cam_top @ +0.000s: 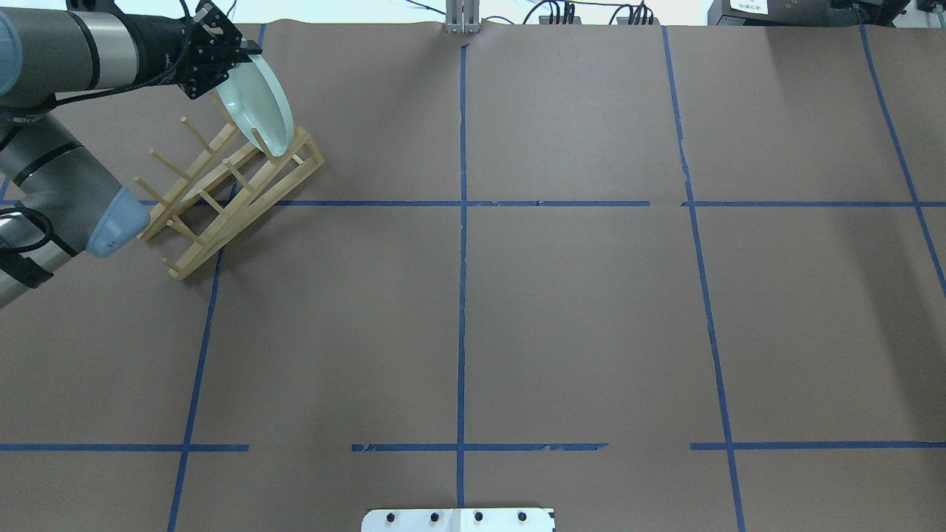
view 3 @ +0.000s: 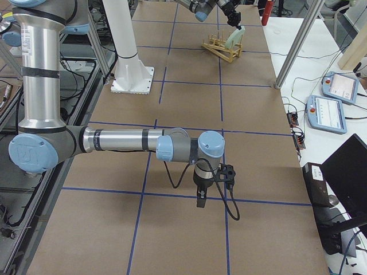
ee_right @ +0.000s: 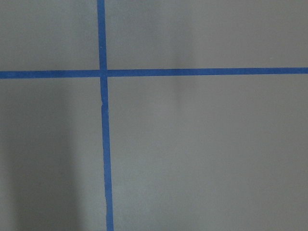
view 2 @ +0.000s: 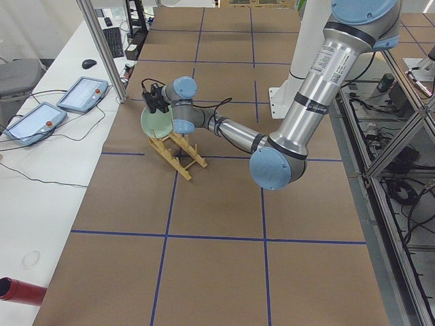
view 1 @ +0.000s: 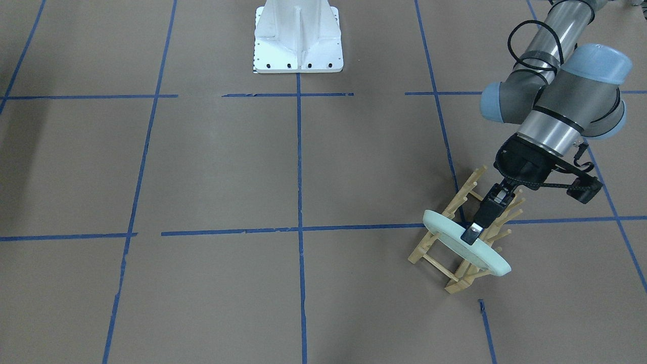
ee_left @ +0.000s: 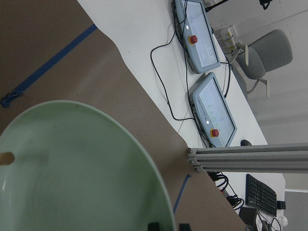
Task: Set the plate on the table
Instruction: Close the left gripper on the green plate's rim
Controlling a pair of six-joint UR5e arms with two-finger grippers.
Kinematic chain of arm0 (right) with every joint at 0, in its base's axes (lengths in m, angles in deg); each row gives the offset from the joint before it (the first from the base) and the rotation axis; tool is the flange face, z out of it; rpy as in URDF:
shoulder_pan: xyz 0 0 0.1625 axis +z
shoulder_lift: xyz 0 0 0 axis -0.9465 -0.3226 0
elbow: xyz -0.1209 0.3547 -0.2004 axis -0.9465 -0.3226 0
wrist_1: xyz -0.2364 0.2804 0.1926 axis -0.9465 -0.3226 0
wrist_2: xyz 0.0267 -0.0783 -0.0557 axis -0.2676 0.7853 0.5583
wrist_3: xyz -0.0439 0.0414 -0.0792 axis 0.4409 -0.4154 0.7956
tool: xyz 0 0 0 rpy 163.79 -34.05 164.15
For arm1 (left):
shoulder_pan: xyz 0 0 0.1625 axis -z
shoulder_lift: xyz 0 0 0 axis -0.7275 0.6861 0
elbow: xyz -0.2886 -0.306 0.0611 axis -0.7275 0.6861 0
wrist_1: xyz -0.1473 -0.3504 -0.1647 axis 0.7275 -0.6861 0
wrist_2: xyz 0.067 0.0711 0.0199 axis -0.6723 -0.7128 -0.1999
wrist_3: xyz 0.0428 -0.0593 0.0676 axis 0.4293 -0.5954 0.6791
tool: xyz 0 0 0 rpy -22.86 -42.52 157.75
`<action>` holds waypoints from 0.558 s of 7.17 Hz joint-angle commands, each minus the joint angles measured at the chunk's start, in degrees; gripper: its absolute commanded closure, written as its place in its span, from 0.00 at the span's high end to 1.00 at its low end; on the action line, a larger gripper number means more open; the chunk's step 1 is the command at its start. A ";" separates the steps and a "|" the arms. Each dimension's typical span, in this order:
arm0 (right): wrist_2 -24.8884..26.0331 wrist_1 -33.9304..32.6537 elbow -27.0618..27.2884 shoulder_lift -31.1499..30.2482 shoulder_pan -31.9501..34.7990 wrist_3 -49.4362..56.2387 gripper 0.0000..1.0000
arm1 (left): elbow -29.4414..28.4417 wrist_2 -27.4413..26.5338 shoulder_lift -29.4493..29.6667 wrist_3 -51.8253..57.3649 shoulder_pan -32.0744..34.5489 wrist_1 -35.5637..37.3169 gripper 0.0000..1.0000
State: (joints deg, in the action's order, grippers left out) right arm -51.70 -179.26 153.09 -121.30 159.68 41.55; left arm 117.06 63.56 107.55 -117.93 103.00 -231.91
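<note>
While the plate (view 1: pixel 488 259) stands tilted in the end slot of the wooden rack (view 1: pixel 423 251), your risks all sit right under the left claw (view 1: pixel 472 235).

Front view: the claw is pinched on the plate's upper rim, one finger across the face. The rack is directly below and behind it. If you pull off the slot's line, the lower edge could catch the pegs and drag or tip the rack.

Overhead: the plate (cam_top: pixel 259 103) hangs below the claw, its lower edge at the rack's end rail. Touching or just clear, cannot tell. A narrow rim grip on glossy ware could pivot or slip when you swing it flat.

Left side view: same grasp, nothing new.

Right side view: the right claw (view 3: pixel 199 200) is well apart from the plate, pointing down over the tabletop (view 3: pixel 189 97). How far open, cannot tell.

Left wrist: the plate fills the lower left of the frame ahead of the fingertips (ee_left: pixel 154 226), and the bite looks shallow. The tabletop's edge lies just beyond the claw, so set down short of it or the plate could overhang.

Right wrist: tabletop and tape only.
</note>
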 commanded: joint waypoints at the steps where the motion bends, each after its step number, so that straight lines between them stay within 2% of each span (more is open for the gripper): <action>1: 0.00 0.00 0.00 0.00 -0.08 0.00 1.00 | 0.05 0.05 -2.42 -0.40 0.10 -6.40 0.02; 4: 0.00 0.00 0.00 0.00 -0.08 0.00 1.00 | -0.03 -0.21 -5.49 -1.19 0.27 -15.88 0.00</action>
State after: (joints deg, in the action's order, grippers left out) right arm -51.70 -179.26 153.09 -121.30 159.63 41.55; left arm 117.04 63.51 103.45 -118.73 103.21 -243.38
